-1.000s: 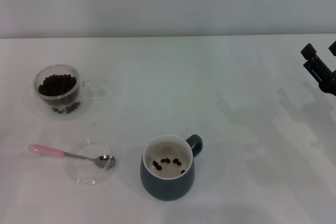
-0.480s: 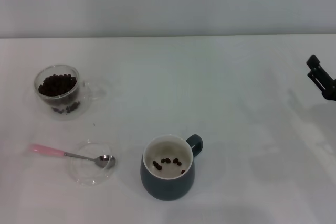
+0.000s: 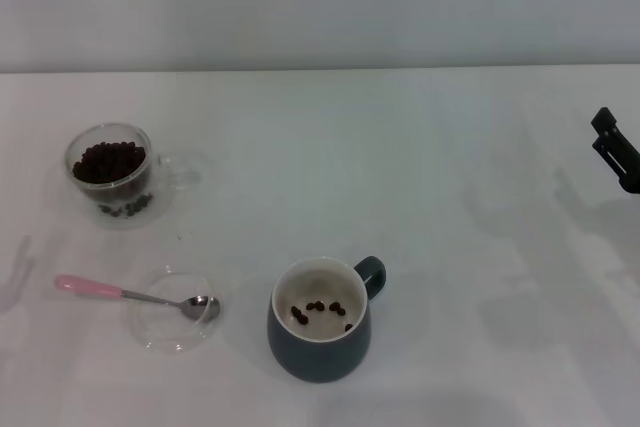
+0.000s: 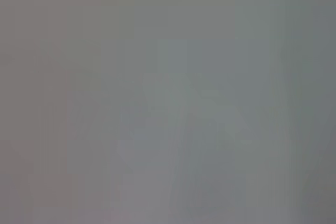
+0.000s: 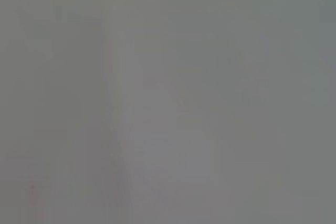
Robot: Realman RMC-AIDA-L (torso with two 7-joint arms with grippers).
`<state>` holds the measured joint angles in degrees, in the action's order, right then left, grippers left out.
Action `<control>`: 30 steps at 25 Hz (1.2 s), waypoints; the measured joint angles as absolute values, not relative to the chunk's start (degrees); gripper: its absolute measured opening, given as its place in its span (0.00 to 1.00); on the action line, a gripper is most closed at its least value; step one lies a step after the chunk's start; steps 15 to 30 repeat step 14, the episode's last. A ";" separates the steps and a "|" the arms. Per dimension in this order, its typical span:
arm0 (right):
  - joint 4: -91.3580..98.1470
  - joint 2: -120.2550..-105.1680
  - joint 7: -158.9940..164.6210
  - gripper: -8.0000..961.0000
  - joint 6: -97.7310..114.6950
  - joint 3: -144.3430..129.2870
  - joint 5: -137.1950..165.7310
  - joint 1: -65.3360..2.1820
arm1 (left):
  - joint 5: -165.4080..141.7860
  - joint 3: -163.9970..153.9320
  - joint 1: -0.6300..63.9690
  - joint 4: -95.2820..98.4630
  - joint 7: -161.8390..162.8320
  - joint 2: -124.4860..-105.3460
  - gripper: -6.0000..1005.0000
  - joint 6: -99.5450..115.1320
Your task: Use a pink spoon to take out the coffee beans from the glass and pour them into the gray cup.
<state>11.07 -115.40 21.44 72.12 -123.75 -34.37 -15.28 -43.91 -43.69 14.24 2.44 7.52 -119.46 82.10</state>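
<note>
The pink spoon [image 3: 120, 294] lies at the front left, its silver bowl resting in a shallow clear dish and its pink handle pointing left. Behind it, at the left, stands the glass [image 3: 112, 173], holding a heap of coffee beans [image 3: 109, 161]. The gray cup [image 3: 320, 319] is near the table's front, handle to the back right, with a few beans [image 3: 320, 308] on its cream bottom. Only part of my right gripper [image 3: 612, 139] shows at the far right edge, well away from all of these. My left gripper is out of view. Both wrist views show only blank grey.
The shallow clear glass dish [image 3: 160, 339] sits under the spoon's bowl, left of the gray cup. A white table [image 3: 420, 207] stretches back to a pale wall. A faint shadow falls on the table at the left edge.
My right gripper has drawn back to the right, so less of it shows at the edge. A faint shadow has appeared at the left edge. The objects have not moved.
</note>
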 joint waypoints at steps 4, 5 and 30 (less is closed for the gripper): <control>11.08 -115.40 21.45 0.90 72.16 -123.74 -34.37 -14.98 | -41.17 -43.64 15.02 0.10 7.60 -119.51 0.86 84.58; 11.09 -115.40 21.47 0.90 72.24 -123.74 -34.37 -14.95 | -40.17 -43.63 15.48 -0.65 7.60 -119.52 0.86 84.83; 11.94 -115.40 21.51 0.90 74.03 -123.75 -34.37 -15.08 | -38.88 -43.60 17.71 -2.34 7.86 -119.63 0.86 85.03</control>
